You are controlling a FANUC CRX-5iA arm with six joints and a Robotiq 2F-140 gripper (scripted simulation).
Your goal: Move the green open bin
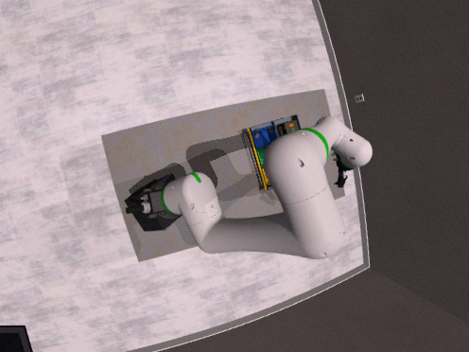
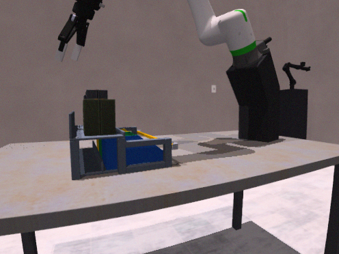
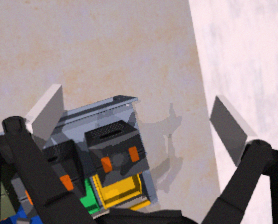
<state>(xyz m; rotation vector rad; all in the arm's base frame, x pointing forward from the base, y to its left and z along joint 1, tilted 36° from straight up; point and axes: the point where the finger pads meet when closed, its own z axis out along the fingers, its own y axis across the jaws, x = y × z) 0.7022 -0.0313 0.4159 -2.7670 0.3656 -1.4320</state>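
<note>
The green bin [image 1: 261, 157] [image 2: 128, 133] [image 3: 90, 198] sits in the shelf [image 2: 74, 160] [image 3: 100, 112], between the blue bin [image 1: 265, 138] [image 2: 145, 150] and the yellow bin [image 3: 119, 192]. Only small patches of the green bin show; its parts cannot be made out. My gripper [image 2: 68, 60] [image 3: 139, 102] is open and empty, high above the rear side of the shelf. In the wrist view the shelf's end lies between and below the spread fingers. In the top view the arm hides part of the shelf.
Black boxes with orange patches [image 3: 115, 145] [image 2: 96, 93] and olive boxes [image 2: 99, 117] stand on the shelf's upper deck. A yellow bar [image 1: 255, 152] runs along the shelf's front. The shelf stands on the table [image 1: 156, 146] [image 2: 205, 166]. The arm's black pedestal [image 2: 261, 102] stands beyond it.
</note>
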